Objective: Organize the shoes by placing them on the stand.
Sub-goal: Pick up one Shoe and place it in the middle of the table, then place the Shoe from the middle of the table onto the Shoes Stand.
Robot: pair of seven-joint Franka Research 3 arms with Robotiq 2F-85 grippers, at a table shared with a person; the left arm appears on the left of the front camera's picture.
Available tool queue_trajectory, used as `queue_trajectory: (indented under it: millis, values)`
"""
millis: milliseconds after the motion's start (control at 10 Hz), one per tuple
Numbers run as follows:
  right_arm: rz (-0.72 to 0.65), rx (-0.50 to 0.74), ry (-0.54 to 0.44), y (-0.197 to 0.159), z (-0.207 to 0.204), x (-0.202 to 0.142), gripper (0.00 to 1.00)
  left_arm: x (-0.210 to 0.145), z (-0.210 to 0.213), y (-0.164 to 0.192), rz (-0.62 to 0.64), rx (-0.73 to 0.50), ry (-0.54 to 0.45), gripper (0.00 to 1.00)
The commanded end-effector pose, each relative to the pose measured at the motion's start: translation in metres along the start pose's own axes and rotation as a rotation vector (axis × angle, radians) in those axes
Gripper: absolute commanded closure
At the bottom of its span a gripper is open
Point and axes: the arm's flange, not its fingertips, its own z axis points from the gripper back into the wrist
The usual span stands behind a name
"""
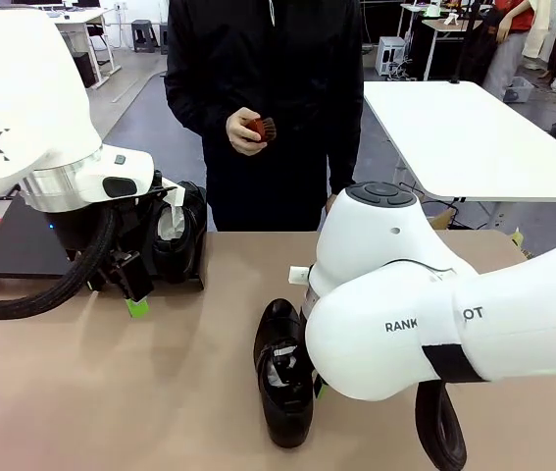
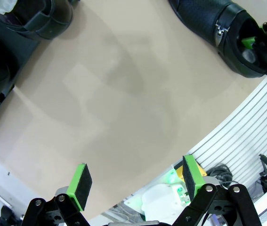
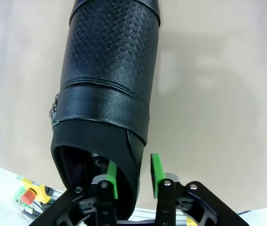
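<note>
One glossy black shoe [image 1: 282,378] with a perforated upper and a buckle strap lies on the tan table in front of my right arm. In the right wrist view my right gripper [image 3: 133,175] straddles the heel wall of this shoe [image 3: 109,80]: one green pad is inside the opening, and the other stands outside with a small gap, so the jaws are parted. More black shoes [image 1: 175,234] with white stuffing sit on the black stand [image 1: 18,245] at the left. My left gripper [image 2: 137,181] hangs open and holds nothing, over bare table beside the stand.
Across the table a person stands in dark clothes, holding a small reddish-brown brush [image 1: 261,129] in one hand. A white table [image 1: 474,137] stands behind at the right. My right arm's bulky white link [image 1: 434,314] covers the front right of the table.
</note>
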Motion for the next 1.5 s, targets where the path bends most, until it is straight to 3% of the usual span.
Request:
queue_trajectory:
  millis: [0, 100, 300, 500, 600, 1400]
  values:
    - [0.008, -0.006, -0.011, -0.001, 0.01, 0.002, 0.11, -0.003, 0.001, 0.002, -0.01, 0.003, 0.0, 0.0]
    - [0.002, -0.009, -0.028, -0.004, 0.018, 0.0, 0.0, -0.003, 0.001, 0.002, -0.01, 0.003, 0.0, 0.0]
    - [-0.012, -0.025, -0.061, -0.007, 0.035, -0.007, 0.0, -0.003, 0.001, 0.002, -0.01, 0.003, 0.0, 0.0]
    - [-0.016, -0.036, 0.036, -0.004, 0.045, -0.009, 0.0, -0.003, 0.001, 0.002, -0.01, 0.003, 0.0, 0.0]
    - [-0.004, -0.002, -0.043, -0.004, 0.034, -0.003, 0.0, -0.003, 0.001, 0.002, -0.01, 0.003, 0.0, 0.0]
    - [-0.004, -0.014, -0.027, -0.005, 0.037, -0.005, 0.0, -0.003, 0.001, 0.002, -0.01, 0.003, 0.0, 0.0]
